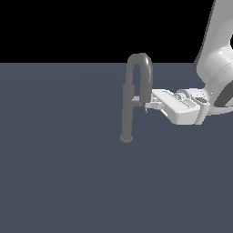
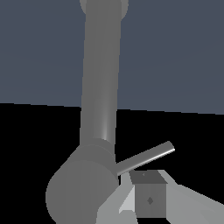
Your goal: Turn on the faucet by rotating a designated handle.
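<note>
The gripper (image 1: 146, 106) comes in level from the exterior view's right, its tip right at the faucet (image 1: 128, 107) and its side stub (image 2: 146, 157). Whether it's spread or closed, I can't tell.

grey faucet (image 1: 127, 109) upright, gripper (image 1: 146, 106) at its side stub (image 1: 137, 100)

A flat, dull slate-blue floor (image 1: 59, 182) carries the scene. The faucet (image 1: 127, 109) stands on it by a small round foot, roughly midway across and nearer the floor's far edge.
</note>
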`<state>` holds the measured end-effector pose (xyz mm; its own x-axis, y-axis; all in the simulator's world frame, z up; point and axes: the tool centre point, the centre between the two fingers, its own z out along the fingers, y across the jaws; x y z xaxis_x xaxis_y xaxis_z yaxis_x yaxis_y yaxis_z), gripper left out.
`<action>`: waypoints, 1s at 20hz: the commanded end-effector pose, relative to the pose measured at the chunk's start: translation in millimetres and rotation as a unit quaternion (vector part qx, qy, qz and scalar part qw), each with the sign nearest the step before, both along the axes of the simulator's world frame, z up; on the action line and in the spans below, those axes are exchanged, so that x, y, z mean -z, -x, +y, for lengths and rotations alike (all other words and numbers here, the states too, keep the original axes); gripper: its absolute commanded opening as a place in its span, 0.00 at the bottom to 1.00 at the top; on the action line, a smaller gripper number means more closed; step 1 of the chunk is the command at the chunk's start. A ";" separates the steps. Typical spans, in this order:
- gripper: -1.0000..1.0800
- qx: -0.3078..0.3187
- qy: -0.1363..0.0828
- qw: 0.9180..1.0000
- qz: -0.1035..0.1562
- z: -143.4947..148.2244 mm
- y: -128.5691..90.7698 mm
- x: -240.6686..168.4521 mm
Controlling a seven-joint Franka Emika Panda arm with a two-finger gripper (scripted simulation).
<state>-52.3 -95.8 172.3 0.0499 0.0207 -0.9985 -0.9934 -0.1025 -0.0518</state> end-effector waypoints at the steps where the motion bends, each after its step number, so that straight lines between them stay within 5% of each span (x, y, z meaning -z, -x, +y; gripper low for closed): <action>1: 0.00 0.009 0.009 1.000 0.014 1.6 -6.7 29.7; 7: 0.00 0.013 0.010 1.000 0.026 2.1 -11.9 52.8; 8: 0.00 -0.004 -0.007 1.000 0.005 -3.9 -3.3 7.1; 20: 0.00 0.009 0.006 1.000 0.022 2.8 -32.0 47.1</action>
<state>-35.2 -99.6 141.4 0.0038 0.0272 -0.9996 -0.9947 -0.1026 -0.0066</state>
